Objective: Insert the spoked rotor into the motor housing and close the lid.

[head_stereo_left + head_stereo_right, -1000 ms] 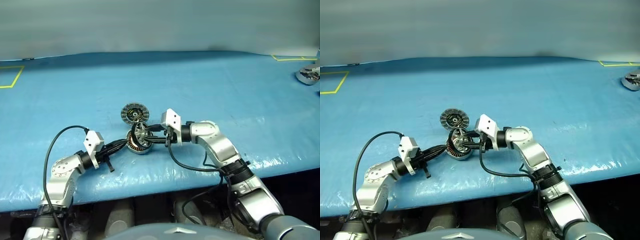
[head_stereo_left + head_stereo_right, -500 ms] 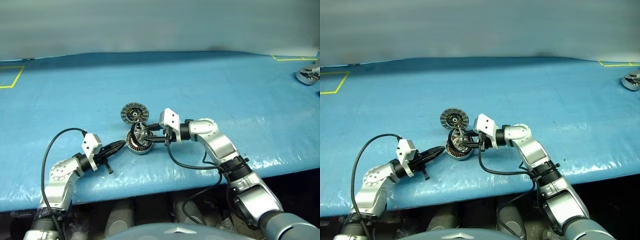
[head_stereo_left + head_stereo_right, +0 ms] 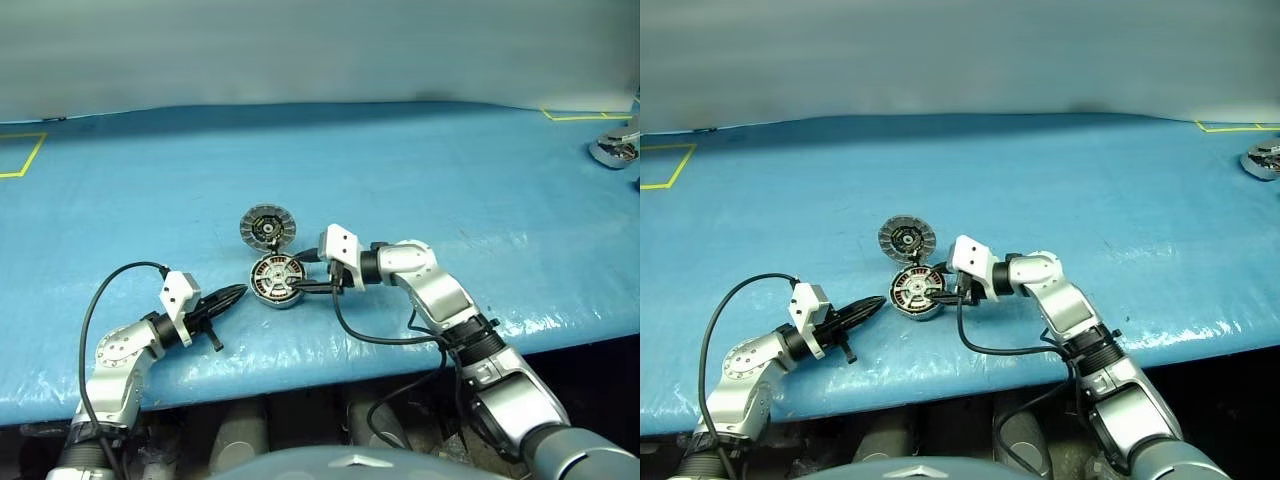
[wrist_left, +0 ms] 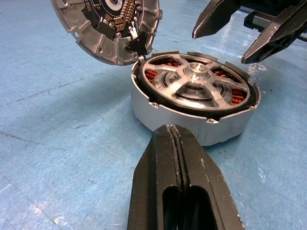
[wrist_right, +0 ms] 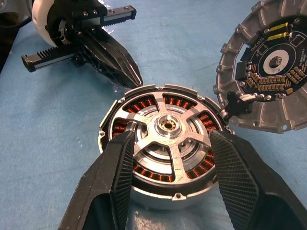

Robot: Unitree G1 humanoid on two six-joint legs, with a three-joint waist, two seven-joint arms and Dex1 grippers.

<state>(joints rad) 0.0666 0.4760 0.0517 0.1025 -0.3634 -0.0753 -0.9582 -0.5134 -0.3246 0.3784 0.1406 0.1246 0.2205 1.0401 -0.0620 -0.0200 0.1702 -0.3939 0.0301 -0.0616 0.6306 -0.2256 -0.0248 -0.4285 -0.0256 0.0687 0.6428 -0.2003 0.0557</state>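
We see the spoked rotor [image 5: 169, 135] seated flat in the motor housing [image 4: 192, 117], near the blue table's [image 3: 480, 180] front edge, the lid [image 5: 268, 86] standing open behind it. Our right gripper [image 5: 168, 167] hovers over the housing's right edge, fingers apart; our left gripper [image 4: 177, 191] is pinched together just beside it

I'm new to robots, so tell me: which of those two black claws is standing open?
The right gripper: its jaws stand apart above the motor housing's right edge. The left gripper has its jaws pressed together.

Head pair high over the motor housing [image 3: 276, 280]; wrist cameras close, from opposite sides.
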